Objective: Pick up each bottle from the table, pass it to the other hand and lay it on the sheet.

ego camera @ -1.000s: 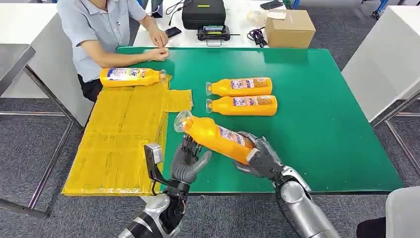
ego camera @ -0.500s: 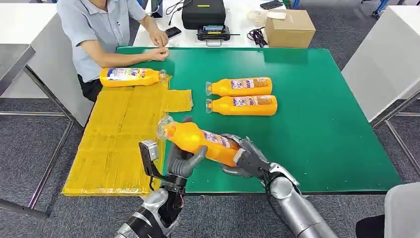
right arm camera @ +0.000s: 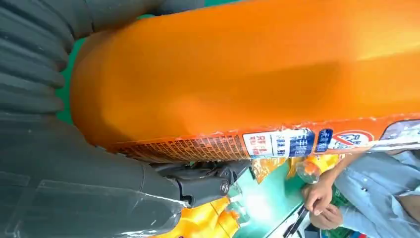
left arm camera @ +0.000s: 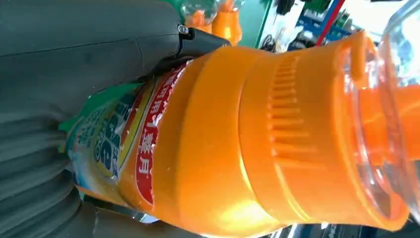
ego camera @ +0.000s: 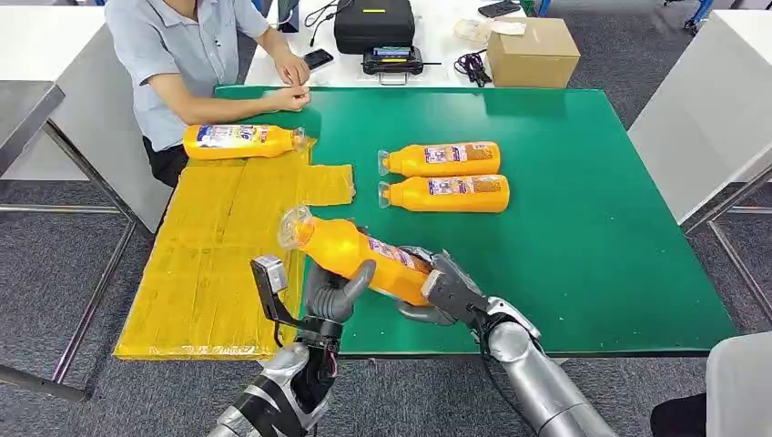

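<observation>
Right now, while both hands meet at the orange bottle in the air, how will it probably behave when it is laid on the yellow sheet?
The orange bottle looks rigid: no denting under the right hand. Its rounded body may roll on the yellow sheet. Its glossy surface could slip in the left hand.

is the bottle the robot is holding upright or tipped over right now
Tipped. The held bottle lies slanted above the table, clear cap end raised toward the yellow sheet, base in the right hand, left hand around its upper body.

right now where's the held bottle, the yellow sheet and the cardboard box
held bottle (ego camera: 350,250), head view, orange body near the neck
yellow sheet (ego camera: 214,250), head view, bare middle
cardboard box (ego camera: 533,53), head view, its top face
</observation>
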`<state>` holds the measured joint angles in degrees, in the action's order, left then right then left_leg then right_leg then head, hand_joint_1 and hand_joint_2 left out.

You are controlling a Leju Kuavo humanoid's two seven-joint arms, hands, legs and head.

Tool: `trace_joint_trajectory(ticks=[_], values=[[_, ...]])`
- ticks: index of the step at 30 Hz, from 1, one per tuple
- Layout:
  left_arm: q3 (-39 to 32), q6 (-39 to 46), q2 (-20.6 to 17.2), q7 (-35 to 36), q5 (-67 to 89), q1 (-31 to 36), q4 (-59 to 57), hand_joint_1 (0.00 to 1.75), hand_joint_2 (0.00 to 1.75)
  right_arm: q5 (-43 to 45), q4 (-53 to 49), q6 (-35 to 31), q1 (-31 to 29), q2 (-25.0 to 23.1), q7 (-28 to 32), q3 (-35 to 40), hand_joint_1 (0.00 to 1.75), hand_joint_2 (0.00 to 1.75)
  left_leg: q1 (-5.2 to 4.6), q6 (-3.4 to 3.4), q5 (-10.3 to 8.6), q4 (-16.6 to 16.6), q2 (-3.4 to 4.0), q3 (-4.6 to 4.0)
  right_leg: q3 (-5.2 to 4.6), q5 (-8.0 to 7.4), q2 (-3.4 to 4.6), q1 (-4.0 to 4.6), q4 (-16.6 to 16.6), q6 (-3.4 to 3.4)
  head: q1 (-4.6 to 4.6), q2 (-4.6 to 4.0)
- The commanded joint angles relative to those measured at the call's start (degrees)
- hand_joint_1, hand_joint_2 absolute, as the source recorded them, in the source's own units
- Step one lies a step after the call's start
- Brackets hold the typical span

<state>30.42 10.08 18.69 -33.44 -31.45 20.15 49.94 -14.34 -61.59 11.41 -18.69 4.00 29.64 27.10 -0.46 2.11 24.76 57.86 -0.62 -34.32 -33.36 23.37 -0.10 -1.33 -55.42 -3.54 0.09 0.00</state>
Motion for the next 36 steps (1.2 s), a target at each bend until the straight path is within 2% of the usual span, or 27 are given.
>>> trace_joint_trajectory(ticks=[1, 2, 3, 6, 13, 18, 20, 22, 24, 25, 26, 30, 31, 33, 34, 36], values=[[-2.14, 4.31, -1.24, -1.48, 0.96, 1.44, 1.64, 1.75, 1.75, 1.49, 5.46, 0.26, -2.44, 0.07, -0.34, 1.03, 0.28, 1.75, 0.08, -0.13, 0.09, 0.03, 0.15, 0.15, 0.12, 0.03, 0.11, 0.10, 0.00, 0.17, 0.00, 0.00], [-1.91, 6.20, -1.66, -1.99, 2.55, 1.13, 2.96, 1.75, 1.75, 1.72, 5.59, 0.09, -1.86, 0.29, -0.40, 0.27, 0.09, 1.75, 0.06, -0.12, 0.06, 0.01, 0.11, 0.13, 0.11, 0.03, 0.07, 0.07, 0.01, 0.15, 0.00, 0.00], [-1.95, 6.25, -1.79, -1.98, 2.70, 0.99, 3.46, 1.75, 1.75, 1.79, 5.65, 0.13, -1.64, 0.44, -0.39, 0.07, 0.00, 1.75, 0.07, -0.11, 0.05, 0.00, 0.06, 0.11, 0.11, 0.02, 0.03, 0.08, 0.03, 0.13, 0.00, 0.00], [-1.42, 9.48, -2.60, -2.24, 5.69, 0.15, 6.20, 1.75, 1.75, 2.31, 5.61, -0.71, -0.22, 0.11, -0.64, -1.72, 0.00, 1.75, 0.06, -0.11, 0.05, -0.02, 0.11, 0.15, 0.12, 0.02, 0.07, 0.07, 0.04, 0.13, -0.02, 0.00], [-1.54, 10.10, -2.70, -2.22, 6.61, -1.15, 8.95, 1.75, 1.75, 2.56, 5.06, -1.02, 0.87, -0.11, -0.97, -2.82, 0.00, 1.75, 0.09, -0.15, 0.10, 0.01, 0.14, 0.19, 0.17, 0.05, 0.08, 0.10, 0.02, 0.19, 0.00, 0.00], [-1.43, 15.50, -3.66, 1.73, 13.99, -3.63, 13.58, 1.75, 1.75, 0.34, 2.98, -3.09, 4.76, -0.38, -0.86, -4.90, 0.00, 1.75, 0.11, -0.17, 0.12, -0.05, 0.07, 0.26, 0.25, 0.09, 0.01, 0.12, 0.08, 0.21, 0.00, 0.00], [-0.92, 21.79, -4.72, 0.58, 20.86, -2.51, 11.94, 1.75, 1.75, -1.65, 2.13, -5.78, 5.94, -0.33, -0.69, -5.68, 0.00, 1.75, 0.12, -0.18, 0.16, 0.00, 0.12, 0.27, 0.24, 0.11, 0.05, 0.14, 0.04, 0.23, -0.02, 0.00], [-1.62, 29.92, -6.03, 1.99, 35.45, -0.82, 8.49, 1.75, 1.75, -2.24, 1.55, -6.53, 6.61, -0.72, -0.49, -7.30, 0.00, 1.75, 0.11, -0.18, 0.12, -0.04, 0.01, 0.29, 0.28, 0.11, -0.05, 0.13, 0.06, 0.23, -0.02, 0.00], [-10.35, 29.92, -4.10, 5.78, 57.98, -1.69, 8.18, 1.75, 1.75, -3.56, 2.12, -6.77, 6.28, -1.17, 0.06, -8.35, 0.00, 1.75, 0.10, -0.17, 0.08, -0.04, 0.08, 0.20, 0.18, 0.05, 0.02, 0.12, 0.07, 0.22, -0.02, 0.00], [-16.98, 29.92, -2.72, 7.20, 71.67, -2.54, 9.53, 1.75, 1.75, -3.94, 2.86, -6.59, 5.56, -1.34, 0.38, -8.38, 0.00, 1.75, 0.14, -0.20, 0.12, 0.00, 0.12, 0.24, 0.22, 0.08, 0.05, 0.15, 0.04, 0.26, 0.00, 0.00], [-22.09, 29.92, -1.39, 7.46, 79.04, -2.30, 8.94, 1.75, 1.75, -4.37, 3.87, -6.61, 4.61, -1.80, 0.71, -8.79, 0.00, 1.75, 0.10, -0.19, 0.09, -0.04, 0.21, 0.22, 0.15, 0.02, 0.15, 0.12, 0.05, 0.23, -0.02, 0.00], [-22.48, 29.92, -1.85, 7.35, 79.41, -1.65, 8.13, 1.75, 1.75, -4.66, 4.25, -6.69, 4.24, -2.03, 0.80, -8.99, 0.00, 1.75, 0.04, -0.08, 0.03, -0.02, 0.17, 0.03, -0.01, -0.02, 0.13, 0.04, 0.03, 0.11, 0.02, 0.00], [-24.45, 29.92, -1.56, 9.01, 86.55, -1.97, 9.37, 1.75, 1.75, -5.07, 4.21, -6.72, 4.27, -2.09, 0.99, -9.19, 0.00, 1.75, 0.07, -0.13, 0.07, -0.01, 0.25, 0.11, 0.05, -0.01, 0.19, 0.08, 0.03, 0.17, 0.00, 0.00], [-25.28, 29.92, -3.23, 15.53, 98.83, -1.12, 9.27, 1.75, 1.75, -5.33, 4.06, -6.52, 4.31, -1.93, 1.16, -9.63, 0.00, 1.75, 0.11, -0.18, 0.10, 0.04, 0.27, 0.16, 0.08, 0.04, 0.18, 0.12, -0.02, 0.22, 0.00, 0.00], [-25.04, 29.92, -4.22, 17.06, 100.37, -0.33, 8.41, 1.75, 1.75, -5.45, 4.04, -6.36, 4.27, -1.82, 1.23, -9.77, 0.00, 1.75, 0.09, -0.14, 0.05, 0.00, 0.18, 0.10, 0.03, 0.01, 0.11, 0.10, 0.01, 0.18, 0.00, 0.00], [-24.94, 29.92, -7.36, 24.73, 106.07, 2.76, 3.85, 1.75, 1.75, -5.62, 4.21, -5.64, 4.01, -1.88, 1.32, -10.25, 0.00, 1.75, 0.11, -0.19, 0.10, 0.03, 0.25, 0.16, 0.06, 0.04, 0.17, 0.12, -0.03, 0.22, 0.00, 0.00]])
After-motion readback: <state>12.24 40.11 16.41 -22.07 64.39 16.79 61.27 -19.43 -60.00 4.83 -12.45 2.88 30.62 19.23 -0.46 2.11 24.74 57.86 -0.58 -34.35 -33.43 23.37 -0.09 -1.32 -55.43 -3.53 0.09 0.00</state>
